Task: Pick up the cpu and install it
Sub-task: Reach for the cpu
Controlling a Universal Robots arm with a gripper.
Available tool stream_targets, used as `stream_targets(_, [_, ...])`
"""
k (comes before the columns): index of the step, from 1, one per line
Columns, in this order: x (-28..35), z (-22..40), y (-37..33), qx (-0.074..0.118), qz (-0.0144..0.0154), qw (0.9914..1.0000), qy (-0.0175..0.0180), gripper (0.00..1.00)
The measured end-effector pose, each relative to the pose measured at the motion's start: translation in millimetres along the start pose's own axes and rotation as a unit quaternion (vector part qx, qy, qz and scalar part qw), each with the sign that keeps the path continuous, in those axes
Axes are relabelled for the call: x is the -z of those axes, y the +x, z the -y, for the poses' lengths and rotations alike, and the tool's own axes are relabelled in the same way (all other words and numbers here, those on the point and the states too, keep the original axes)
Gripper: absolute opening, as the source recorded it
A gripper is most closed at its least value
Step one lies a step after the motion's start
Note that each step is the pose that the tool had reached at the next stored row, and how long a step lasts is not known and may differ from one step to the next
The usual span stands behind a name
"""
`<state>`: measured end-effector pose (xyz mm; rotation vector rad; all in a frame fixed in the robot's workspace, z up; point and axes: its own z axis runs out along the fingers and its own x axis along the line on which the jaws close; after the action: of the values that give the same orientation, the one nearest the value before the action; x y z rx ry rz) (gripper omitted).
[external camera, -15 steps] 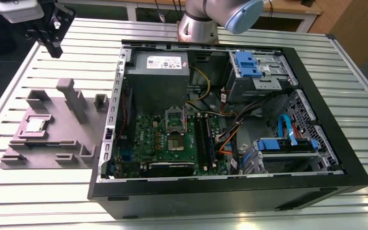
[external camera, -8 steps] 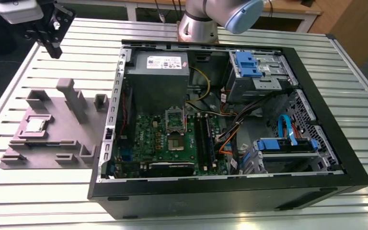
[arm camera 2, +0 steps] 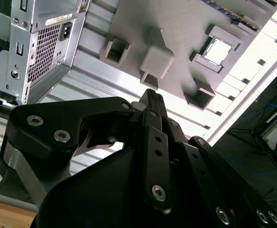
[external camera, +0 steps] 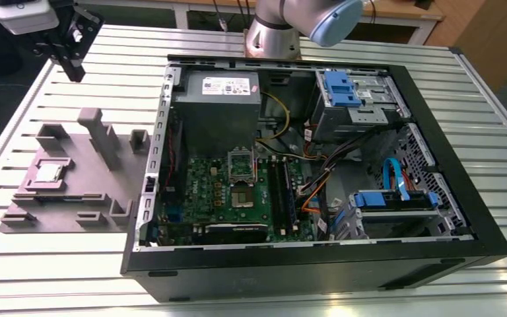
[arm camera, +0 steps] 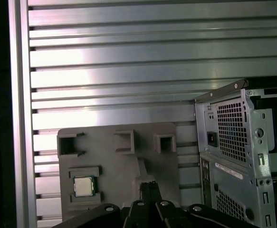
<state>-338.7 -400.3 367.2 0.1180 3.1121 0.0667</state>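
Currently the gripper [external camera: 74,72] hangs above the slatted metal table [external camera: 24,105], at the exterior view's upper left, empty. Its fingers are pressed together with nothing between them, as both wrist views show. The cpu [external camera: 49,173] lies flat, metal top up, in a square recess of the grey fixture [external camera: 86,191], well apart from the gripper. The fixture sits just beside the open computer case [external camera: 324,267], on the exterior view's left. The motherboard [external camera: 236,198] lies inside the case.
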Motion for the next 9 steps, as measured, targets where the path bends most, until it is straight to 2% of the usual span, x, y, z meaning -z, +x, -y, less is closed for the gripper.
stream_targets(9, [0.1,1.4,-0.2,0.000,0.0000,1.00000,0.0000,0.10])
